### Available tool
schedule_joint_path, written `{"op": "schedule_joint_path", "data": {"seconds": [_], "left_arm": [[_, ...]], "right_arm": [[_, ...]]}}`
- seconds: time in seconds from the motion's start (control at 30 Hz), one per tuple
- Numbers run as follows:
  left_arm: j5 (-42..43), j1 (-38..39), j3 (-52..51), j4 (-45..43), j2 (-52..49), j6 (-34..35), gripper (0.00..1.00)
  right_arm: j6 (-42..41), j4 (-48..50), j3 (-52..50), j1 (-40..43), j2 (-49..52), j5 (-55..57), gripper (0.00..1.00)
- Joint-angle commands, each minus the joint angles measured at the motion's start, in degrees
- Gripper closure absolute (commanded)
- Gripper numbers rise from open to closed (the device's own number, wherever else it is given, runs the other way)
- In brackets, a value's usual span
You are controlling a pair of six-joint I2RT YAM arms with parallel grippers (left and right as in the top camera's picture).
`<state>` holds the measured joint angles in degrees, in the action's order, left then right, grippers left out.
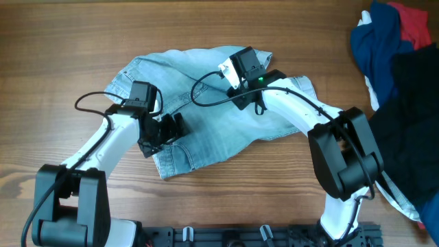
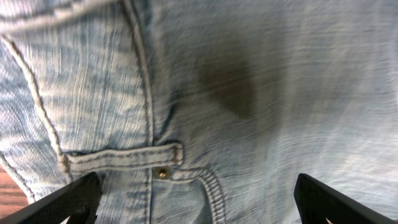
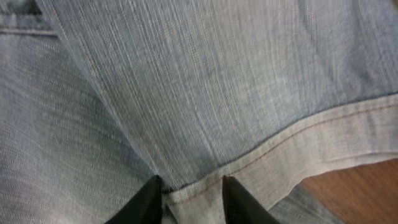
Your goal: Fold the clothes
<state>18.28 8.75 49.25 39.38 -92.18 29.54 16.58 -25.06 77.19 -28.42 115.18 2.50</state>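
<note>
Faded denim shorts (image 1: 212, 130) (rumpled), right end effector (image 3: 191, 186) closing on hem, left end effector (image 2: 198, 186) apart.

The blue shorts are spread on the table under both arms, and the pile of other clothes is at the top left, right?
No, the pile of other clothes sits at the top right, not the top left, as the overhead view shows. The shorts do lie spread on the table.

Overhead, the left arm (image 1: 103, 147) and right arm (image 1: 302, 113) cover parts of the denim shorts (image 1: 206, 134), and the garment pile (image 1: 387, 41) runs off the right edge. In the wrist views the lower edge cuts off the wide-spread left claw (image 2: 198, 186) and the right claw (image 3: 189, 186), which is closing on the hem
</note>
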Motion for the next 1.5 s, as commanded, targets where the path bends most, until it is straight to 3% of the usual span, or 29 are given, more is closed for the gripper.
{"op": "schedule_joint_path", "data": {"seconds": [0.0,0.1,0.2,0.4,0.57,0.73,0.87,0.97,1.07,1.13,1.3,1.47], "left_arm": [[0.33,0.20,-1.27,0.24,0.52,1.01,0.00],[0.39,0.20,-1.27,0.26,0.52,1.01,0.00],[0.55,0.20,-1.27,0.24,0.52,0.98,0.00],[0.55,0.20,-1.27,0.20,0.52,0.98,0.00],[0.55,0.20,-1.27,0.00,0.52,1.01,0.00],[0.52,0.20,-1.27,0.02,0.52,1.01,0.00],[0.52,0.20,-1.27,0.00,0.52,0.98,0.00],[0.55,0.20,-1.27,0.02,0.52,1.01,0.00],[0.55,0.20,-1.27,0.26,0.52,1.01,0.00],[0.55,0.20,-1.27,0.76,0.52,1.01,0.00],[0.52,0.20,-1.27,1.09,0.52,0.98,0.00],[0.52,0.20,-1.27,1.07,0.52,0.96,0.00]], "right_arm": [[-0.26,0.83,0.15,0.24,0.90,-0.61,0.70],[-0.28,0.72,0.15,0.26,1.46,-0.68,0.75],[-0.28,-0.35,0.09,0.20,2.14,-1.60,0.69],[-0.24,-0.83,0.07,0.15,2.80,-1.70,0.68],[-1.11,-0.39,0.07,0.15,2.80,0.68,0.95],[-10.16,0.48,1.31,0.15,0.92,11.93,0.96],[-10.47,7.74,6.27,0.42,-2.40,23.21,0.96],[-10.34,20.41,12.72,1.84,-2.54,29.31,0.96],[-10.71,31.43,15.52,3.69,-2.54,27.36,0.69],[-10.73,35.15,16.59,5.01,-2.54,25.90,0.45],[-7.32,25.46,16.94,7.19,-2.56,26.40,0.02],[-8.02,6.19,16.94,8.17,-2.56,26.29,0.00]]}}
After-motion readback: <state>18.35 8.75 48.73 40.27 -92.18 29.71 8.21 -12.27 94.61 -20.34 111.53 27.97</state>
